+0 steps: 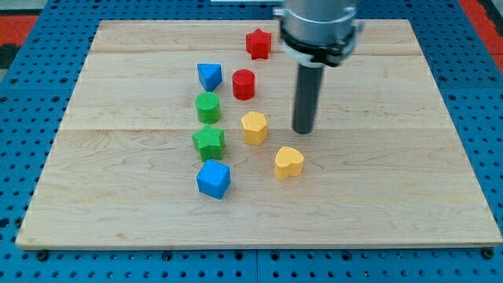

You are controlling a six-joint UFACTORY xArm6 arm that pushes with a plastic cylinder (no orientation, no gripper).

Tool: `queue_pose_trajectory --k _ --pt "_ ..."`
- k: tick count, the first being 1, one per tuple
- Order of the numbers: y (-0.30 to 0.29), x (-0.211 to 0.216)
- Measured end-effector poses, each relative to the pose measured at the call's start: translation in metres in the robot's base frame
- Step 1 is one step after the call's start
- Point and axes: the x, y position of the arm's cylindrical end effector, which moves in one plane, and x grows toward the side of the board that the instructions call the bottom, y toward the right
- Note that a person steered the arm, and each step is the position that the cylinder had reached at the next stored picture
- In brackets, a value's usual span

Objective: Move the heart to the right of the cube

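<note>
The yellow heart lies on the wooden board right of centre. The blue cube lies to its left, a little lower in the view. My tip rests on the board just above and slightly right of the heart, with a small gap between them. It is well to the right of the cube.
A yellow hexagon block sits left of my tip. A green star-like block, a green cylinder, a blue triangle block, a red cylinder and a red star stand further left and up. The board lies on a blue pegboard.
</note>
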Motion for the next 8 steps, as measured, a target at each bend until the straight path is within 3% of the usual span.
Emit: queue_pose_trajectory --k 2,4,6,8 --pt "0.005 0.033" --pt "-0.015 0.041" --pt "-0.072 0.048" --pt "-0.063 0.045"
